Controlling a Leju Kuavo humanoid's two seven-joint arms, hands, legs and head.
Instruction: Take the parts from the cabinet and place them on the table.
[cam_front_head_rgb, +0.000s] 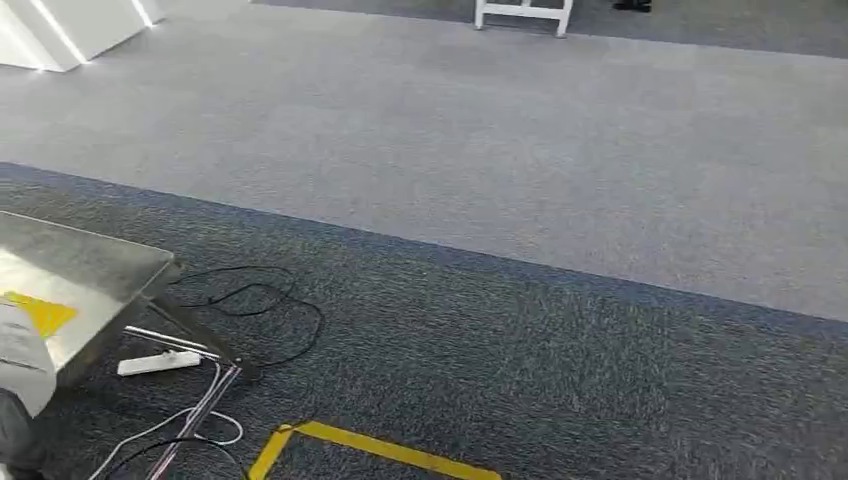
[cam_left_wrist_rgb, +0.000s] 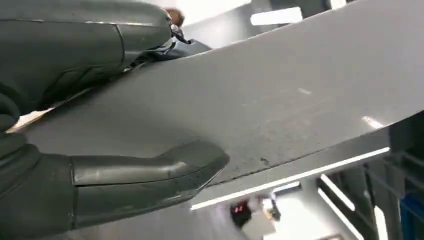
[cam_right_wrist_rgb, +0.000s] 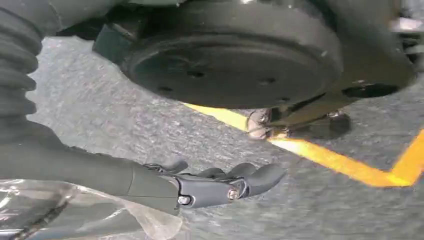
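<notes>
the left hand (cam_left_wrist_rgb: 90, 115) is clamped on a flat grey part (cam_left_wrist_rgb: 280, 100) filling mid-frame; it looks stiff and slick, so best held at its edge. the right hand (cam_right_wrist_rgb: 210, 185), lower left of its frame, seems open and empty beside a crinkly clear bag (cam_right_wrist_rgb: 75, 210), likely light and soft.

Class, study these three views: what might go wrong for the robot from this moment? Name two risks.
1. Loose cables and a power strip lie on the carpet beside the metal table; a step there might snag them.
2. The left robot hand grips a flat grey panel near one edge, so it may tilt or slip.
</notes>
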